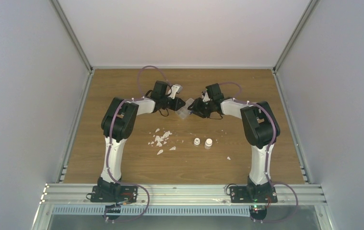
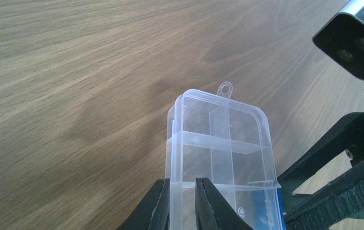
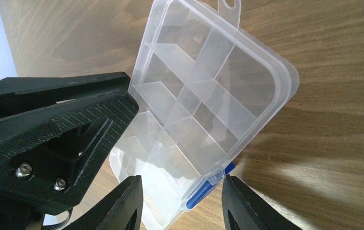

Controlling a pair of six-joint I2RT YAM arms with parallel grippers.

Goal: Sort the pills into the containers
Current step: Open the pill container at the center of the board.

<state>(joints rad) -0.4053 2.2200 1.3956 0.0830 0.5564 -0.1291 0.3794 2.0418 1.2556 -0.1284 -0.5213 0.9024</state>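
- Readying the organiser box (image 2: 218,143) is the step you are working on, by my reading. It is being held up off the counter (image 2: 74,72) between the two arms. Its lid appears to be closed over the compartments, and nothing is showing inside them.
- Your left end effector (image 2: 182,207) is pinching the box by one thin side edge at the bottom of the left wrist frame, with a finger on each face of the wall.
- Your right end effector (image 3: 182,206) is standing spread wide. Its fingers are straddling the end that carries the blue latch (image 3: 203,193), at the bottom centre of the right wrist frame. Neither finger seems to be touching the plastic.
- The box is tilting up and away from both sets of fingers, with its hang tab (image 3: 231,5) at the far end, at the top edge of the right wrist frame.
- In the overhead frame the box is sitting upper centre, between the two wrists. The white pills (image 1: 160,139) and two vials (image 1: 203,142) are lying lower centre, well apart from it.
- The pills are showing as the white pieces scattered on the counter.
- The next move is probably calling for the right end effector to close on the latch or the lid lip while the left is gripping firmly. The thin wall could twist or slip, so you are likely wanting a slow, square pull.
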